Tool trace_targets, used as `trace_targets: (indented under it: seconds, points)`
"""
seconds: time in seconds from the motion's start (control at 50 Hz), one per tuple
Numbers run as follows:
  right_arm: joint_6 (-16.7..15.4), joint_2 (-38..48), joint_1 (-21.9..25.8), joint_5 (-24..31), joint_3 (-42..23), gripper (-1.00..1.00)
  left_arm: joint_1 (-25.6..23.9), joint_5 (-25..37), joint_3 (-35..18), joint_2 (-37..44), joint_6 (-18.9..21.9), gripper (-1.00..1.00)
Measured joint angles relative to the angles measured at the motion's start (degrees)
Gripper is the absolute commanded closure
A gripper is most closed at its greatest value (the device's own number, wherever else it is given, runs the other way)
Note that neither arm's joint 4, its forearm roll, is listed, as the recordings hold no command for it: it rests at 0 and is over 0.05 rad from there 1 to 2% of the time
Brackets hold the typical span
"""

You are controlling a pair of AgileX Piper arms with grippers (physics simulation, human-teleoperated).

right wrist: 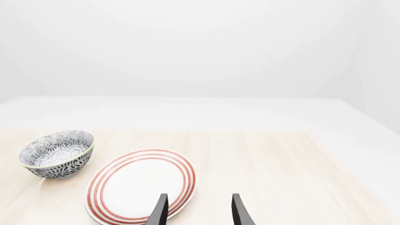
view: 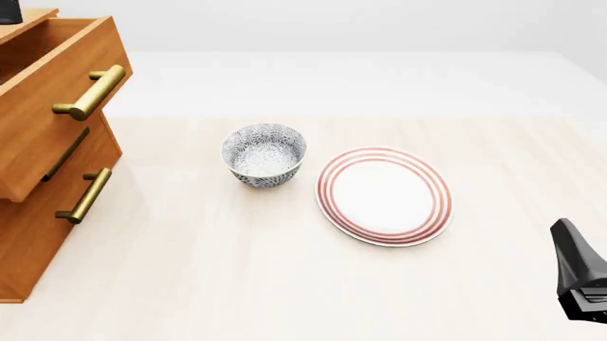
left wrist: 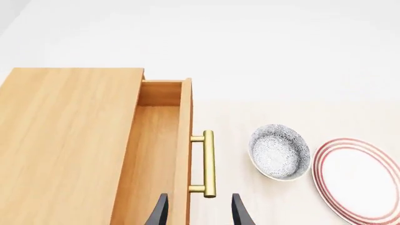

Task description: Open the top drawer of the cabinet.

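Note:
The cabinet (view: 28, 256) stands at the table's left edge; the left wrist view shows its flat top (left wrist: 69, 140). The top drawer (view: 47, 71) is pulled out, its plain wood inside (left wrist: 153, 140) showing. Its brass handle (left wrist: 209, 164) (view: 90, 92) sticks out from the front panel. My left gripper (left wrist: 198, 213) is open above the drawer front, its dark fingers either side of the panel and the handle's near end, touching neither. Only a dark bit of the left arm (view: 10, 11) shows in the front view. My right gripper (right wrist: 198, 213) is open and empty near the plate's edge.
A patterned grey bowl (view: 264, 154) and a white plate with red rings (view: 384, 195) lie mid-table, right of the cabinet. Two lower drawers with brass handles (view: 84, 195) are closed. Part of the right arm (view: 581, 273) sits at the front right.

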Motion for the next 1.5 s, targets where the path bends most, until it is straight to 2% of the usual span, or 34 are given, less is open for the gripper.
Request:
trace_targets:
  seconds: [0.52,1.06,1.5]
  points:
    - [0.00,0.00,0.00,0.00,0.00,-1.00,-0.07,4.01,-3.15,3.86,-1.07,-1.00]
    - [0.00,0.01,-0.01,0.00,0.00,-1.00,1.32,2.99,0.60,3.10,-1.97,-1.00]
    - [0.00,0.00,0.00,0.00,0.00,-1.00,0.79,-0.15,4.56,3.57,-2.71,-1.00]
